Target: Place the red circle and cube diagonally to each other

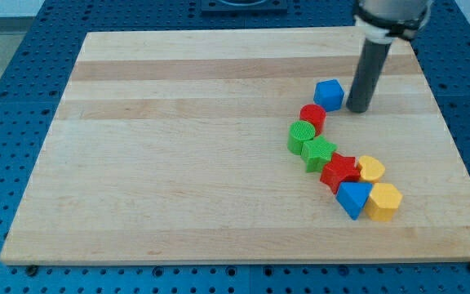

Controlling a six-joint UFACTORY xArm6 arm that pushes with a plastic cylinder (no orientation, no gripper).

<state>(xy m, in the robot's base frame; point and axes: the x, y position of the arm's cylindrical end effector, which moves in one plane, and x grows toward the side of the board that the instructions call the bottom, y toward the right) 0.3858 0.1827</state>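
Note:
The red circle (313, 117) lies right of the board's middle. The blue cube (329, 94) sits just above and to its right, touching or almost touching it at a corner. My tip (357, 108) stands just right of the blue cube, very close to it, and to the upper right of the red circle.
Below the red circle runs a curved chain of blocks: a green circle (301, 136), a green star (319, 153), a red star (339, 172), a yellow heart (371, 170), a blue triangle (353, 198) and a yellow hexagon (383, 201). The wooden board (178, 147) lies on a blue pegged table.

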